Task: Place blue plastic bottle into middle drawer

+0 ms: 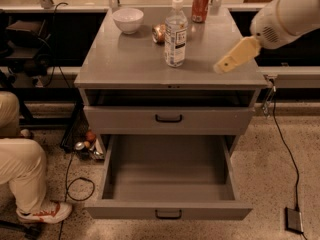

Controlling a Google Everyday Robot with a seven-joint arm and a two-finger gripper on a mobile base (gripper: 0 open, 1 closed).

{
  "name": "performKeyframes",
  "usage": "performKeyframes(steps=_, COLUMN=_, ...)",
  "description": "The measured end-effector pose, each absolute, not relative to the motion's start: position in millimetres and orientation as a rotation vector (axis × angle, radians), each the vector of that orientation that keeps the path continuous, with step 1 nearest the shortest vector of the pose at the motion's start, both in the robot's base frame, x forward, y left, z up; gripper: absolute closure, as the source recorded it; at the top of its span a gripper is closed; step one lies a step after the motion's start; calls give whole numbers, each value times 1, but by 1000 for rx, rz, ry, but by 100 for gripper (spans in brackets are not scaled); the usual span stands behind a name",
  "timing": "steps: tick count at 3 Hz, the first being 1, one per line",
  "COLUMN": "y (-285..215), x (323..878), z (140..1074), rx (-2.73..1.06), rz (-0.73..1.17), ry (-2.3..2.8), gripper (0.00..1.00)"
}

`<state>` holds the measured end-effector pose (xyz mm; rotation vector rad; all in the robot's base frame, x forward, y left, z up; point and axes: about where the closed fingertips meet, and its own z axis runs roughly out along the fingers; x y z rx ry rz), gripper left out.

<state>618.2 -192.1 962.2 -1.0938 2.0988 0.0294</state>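
Observation:
The blue plastic bottle (pixel 175 34), clear with a white cap and pale label, stands upright near the middle of the grey cabinet's top (pixel 125 59). The middle drawer (pixel 169 210), the lowest wide one with a dark curved handle, is pulled fully open and holds nothing. My gripper (pixel 222 66) hangs over the right part of the cabinet top, to the right of the bottle and apart from it, holding nothing I can see.
A white bowl (pixel 128 20), a golden can on its side and a red soda can (pixel 200 6) are at the back of the top. The drawer above (pixel 169 118) is closed. A seated person's leg and shoe (pixel 30 184) are at the left. A cable and box (pixel 293 220) lie on the floor at right.

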Motion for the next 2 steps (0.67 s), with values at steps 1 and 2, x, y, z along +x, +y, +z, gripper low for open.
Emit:
performKeyframes(steps=1, y=-171, x=652, z=951, rx=-987, rz=129, ry=2071, gripper=0)
performKeyframes(steps=2, y=-131, x=683, z=940, rx=-914, rz=239, ry=2026, gripper=0)
